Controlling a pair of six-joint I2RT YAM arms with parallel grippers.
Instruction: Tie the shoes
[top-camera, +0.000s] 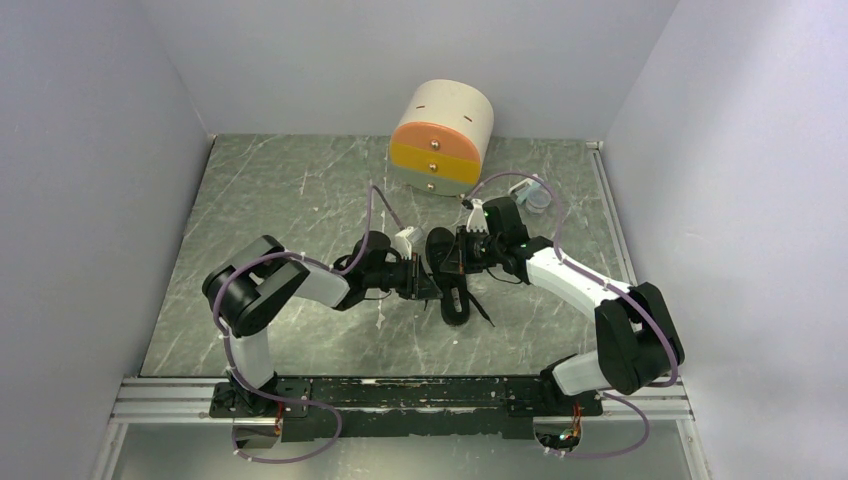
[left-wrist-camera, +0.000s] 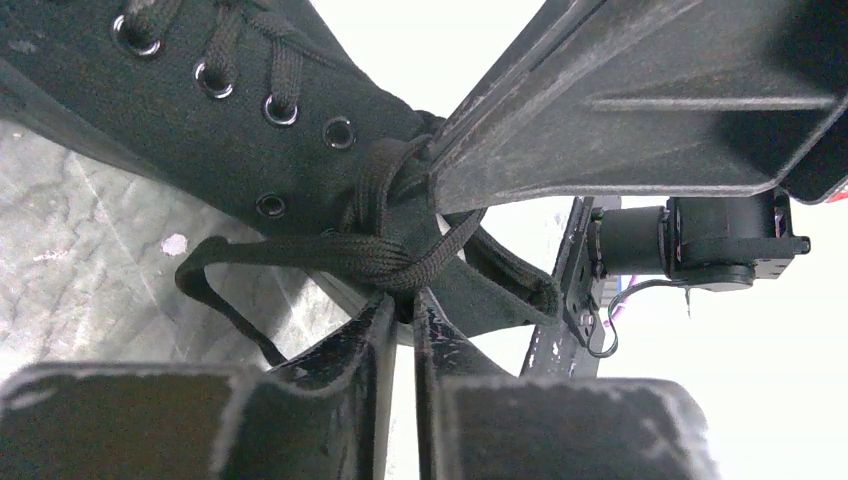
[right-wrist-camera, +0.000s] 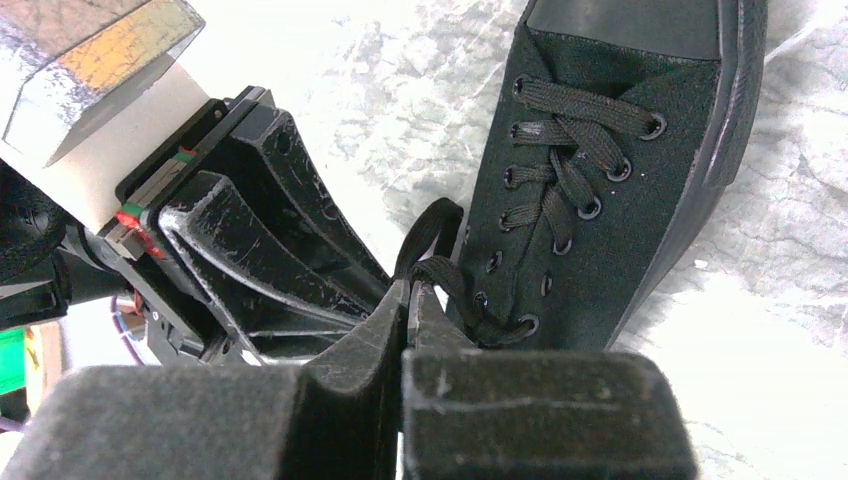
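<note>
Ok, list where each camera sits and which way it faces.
Top: above and behind the arms, looking down at the table; both arms show.
Left wrist: on the left arm, looking past the left fingers at the lace.
Right wrist: on the right arm, past the right fingers at the lace, opposite way.
All share the shoe.

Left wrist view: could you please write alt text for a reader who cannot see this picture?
The left pincer pinches a black lace between its two dark fingers, right beside a black lace-up shoe. The right pincer reaches in from the upper right and meets the same lace, over a grey marbled table.
</note>
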